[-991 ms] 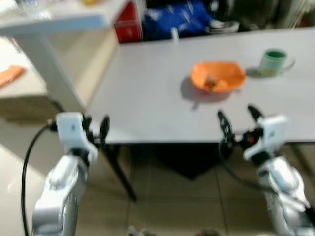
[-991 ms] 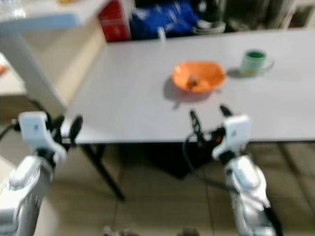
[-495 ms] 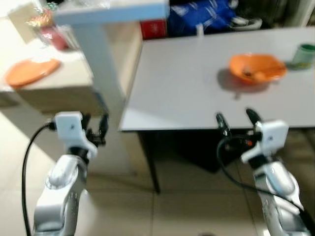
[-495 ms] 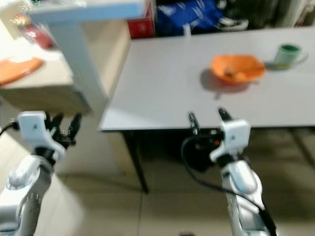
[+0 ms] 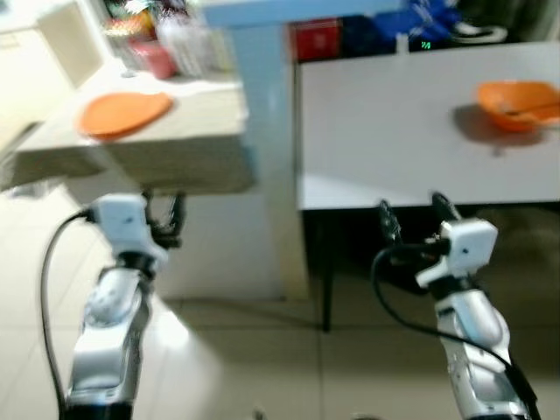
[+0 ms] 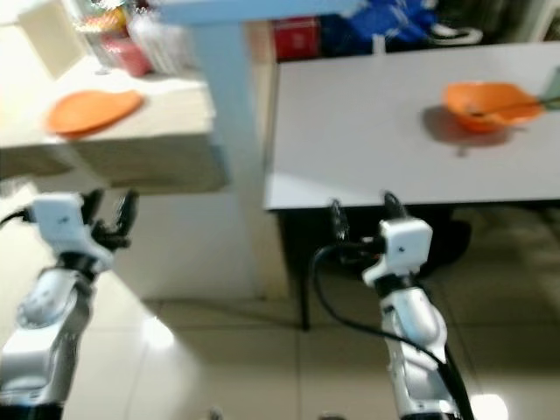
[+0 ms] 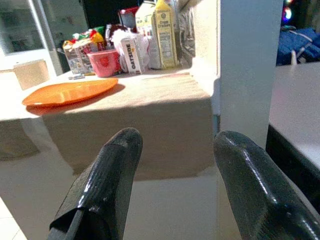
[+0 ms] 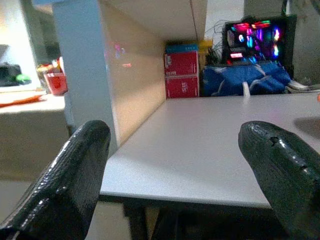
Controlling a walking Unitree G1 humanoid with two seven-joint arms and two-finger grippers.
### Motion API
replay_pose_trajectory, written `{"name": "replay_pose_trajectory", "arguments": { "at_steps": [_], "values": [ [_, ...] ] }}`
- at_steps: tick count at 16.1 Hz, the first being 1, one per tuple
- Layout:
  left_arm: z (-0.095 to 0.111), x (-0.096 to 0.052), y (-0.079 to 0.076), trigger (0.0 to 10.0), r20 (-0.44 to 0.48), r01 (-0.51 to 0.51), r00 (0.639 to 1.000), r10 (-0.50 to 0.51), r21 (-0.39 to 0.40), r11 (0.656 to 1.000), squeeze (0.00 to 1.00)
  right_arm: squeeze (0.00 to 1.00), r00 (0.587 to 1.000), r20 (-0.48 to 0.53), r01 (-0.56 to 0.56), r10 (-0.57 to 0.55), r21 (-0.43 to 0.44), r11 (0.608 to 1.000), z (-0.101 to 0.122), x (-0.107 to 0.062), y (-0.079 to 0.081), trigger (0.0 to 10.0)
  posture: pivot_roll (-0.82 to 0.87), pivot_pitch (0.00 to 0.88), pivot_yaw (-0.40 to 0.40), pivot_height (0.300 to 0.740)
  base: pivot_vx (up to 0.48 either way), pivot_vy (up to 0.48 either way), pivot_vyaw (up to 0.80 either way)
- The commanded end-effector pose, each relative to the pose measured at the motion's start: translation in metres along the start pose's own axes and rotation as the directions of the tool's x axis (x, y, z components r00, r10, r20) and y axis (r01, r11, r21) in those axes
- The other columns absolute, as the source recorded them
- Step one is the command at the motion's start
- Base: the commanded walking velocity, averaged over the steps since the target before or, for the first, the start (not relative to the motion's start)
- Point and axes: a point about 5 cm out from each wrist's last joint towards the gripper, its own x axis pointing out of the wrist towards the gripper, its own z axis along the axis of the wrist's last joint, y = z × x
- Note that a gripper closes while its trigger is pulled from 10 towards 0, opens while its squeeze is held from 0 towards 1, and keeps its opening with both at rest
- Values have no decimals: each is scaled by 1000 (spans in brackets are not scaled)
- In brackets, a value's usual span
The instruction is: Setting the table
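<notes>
Nearest: pale tiled floor [image 5: 262, 367], glossy, lit in patches.

Above the floor, left gripper [image 5: 164, 213] on silver arm, held up in the air short of the counter front, black fingers [image 7: 102, 187] spread apart, nothing between them. Right gripper [image 5: 411, 219] on silver arm, raised just before the near edge of the table, fingers [image 8: 65, 180] likewise spread wide and empty; black cable looped below its wrist.

Beyond the left gripper: low counter with a beige cover hanging over its front, pale front panel beneath. Flat round orange plate [image 5: 122, 114] lain on the counter top toward its left side, well apart from both grippers. Behind the plate, at the counter's back: pink tub [image 7: 104, 62], white and yellow cartons [image 7: 162, 32] and assorted packets, standing close together.

Between counter and table: upright pale blue-white post [image 5: 267, 131] carrying a shelf overhead.

Beyond the right gripper: broad light grey rectangular table [image 5: 394, 122] on dark legs. Orange plastic bowl [image 5: 516, 101] set toward the table's far right, contents too blurred to make out.

Farthest: red boxes [image 8: 181, 75] and blue bag [image 8: 242, 80] behind the table's far edge; screen with coloured lights [image 8: 252, 37] above the bag.
</notes>
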Motion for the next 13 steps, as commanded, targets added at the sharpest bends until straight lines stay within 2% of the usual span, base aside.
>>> {"name": "replay_pose_trajectory", "arguments": {
  "at_steps": [1, 3, 4, 9, 12, 13],
  "values": [
    [-1, 3, 4, 10000, 1, 1, 1000, -1, 29, 1000, 0, 0, 999, 48, -6, 6, -6, 1000, 4, 6, 5, 10000, -230, 0, 121, 740, 0, 480, 0],
    [-7, 9, 3, 10000, -45, 18, 999, -15, 64, 998, 0, 0, 998, 56, -8, 8, 0, 1000, 4, 10, 9, 10000, -231, 0, 122, 740, 0, 480, 0],
    [-8, 10, 1, 10000, -65, 38, 997, -35, 45, 998, 0, 0, 999, 53, -14, 13, 9, 1000, 4, 10, 11, 10000, -231, 0, 124, 740, 0, 480, 0],
    [-8, 12, 1, 10000, -60, 41, 997, -40, 12, 999, 0, 0, 998, 47, -36, 36, 17, 999, 1, 8, 17, 10000, -230, 0, 124, 740, 0, 480, 0],
    [-10, 11, 0, 10000, -61, 47, 997, -45, 18, 999, 0, 0, 998, 52, -38, 37, 16, 999, 0, 9, 18, 10000, -227, 0, 128, 740, 0, 480, 0],
    [-10, 11, -1, 10000, -64, 46, 997, -45, 14, 999, 0, 0, 998, 55, -40, 39, 18, 999, 1, 11, 20, 10000, -223, 0, 128, 740, 0, 0, 0]
  ]
}}
